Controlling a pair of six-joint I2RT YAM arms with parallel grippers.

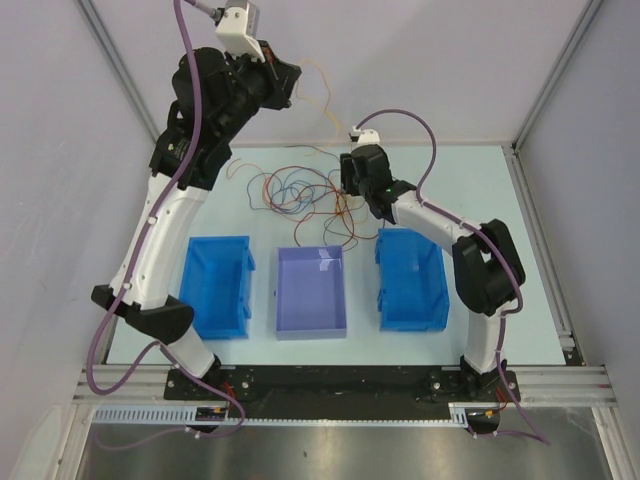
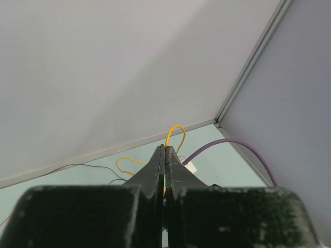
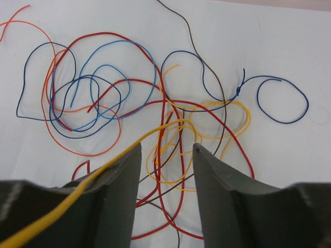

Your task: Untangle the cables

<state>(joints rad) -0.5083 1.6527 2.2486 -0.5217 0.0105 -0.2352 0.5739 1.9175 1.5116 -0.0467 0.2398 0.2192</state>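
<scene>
The cables [image 1: 300, 190] lie in a loose tangle of red, navy, blue, orange, brown and yellow loops on the table behind the bins. My left gripper [image 1: 293, 82] is raised high at the back left. It is shut on a yellow cable [image 2: 175, 135], which hangs in a thin arc [image 1: 327, 100] down toward the tangle. My right gripper [image 1: 349, 186] hovers low over the tangle's right side. In the right wrist view it [image 3: 166, 150] is open, with yellow and red loops [image 3: 176, 155] below the gap. The slack yellow cable [image 3: 77, 191] crosses over its left finger.
Three bins stand in a row in front of the tangle: a blue one [image 1: 217, 285] on the left, a lavender one [image 1: 311, 290] in the middle, a blue one [image 1: 412, 280] on the right. Grey enclosure walls stand close behind the table.
</scene>
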